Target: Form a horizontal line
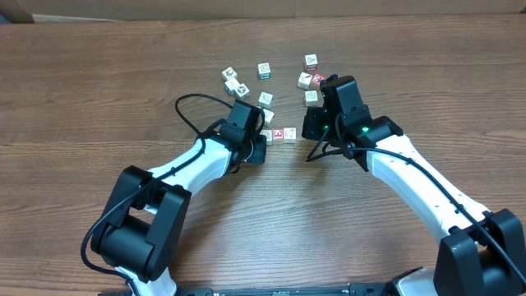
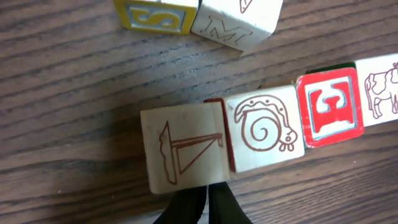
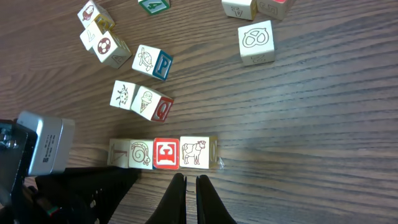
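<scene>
The horizontal line (image 1: 283,133) is a row of cream cubes set edge to edge at mid table. In the left wrist view it reads sailboat cube (image 2: 183,149), snail cube (image 2: 264,127), red-printed cube (image 2: 329,106), cow cube (image 2: 380,90). The right wrist view shows the same row (image 3: 163,154). My left gripper (image 1: 256,146) is shut, its fingertips (image 2: 198,200) against the near side of the sailboat cube, holding nothing. My right gripper (image 3: 186,183) is also shut and empty, high above the table, to the right of the row.
Loose cubes lie beyond the row: three at the back left (image 1: 235,82), one behind (image 1: 264,70), a cluster at the back right (image 1: 311,80), and a pretzel cube (image 3: 256,42). A yellow S cube (image 2: 155,14) sits close behind the row. The left arm (image 3: 62,180) fills the right wrist view's lower left.
</scene>
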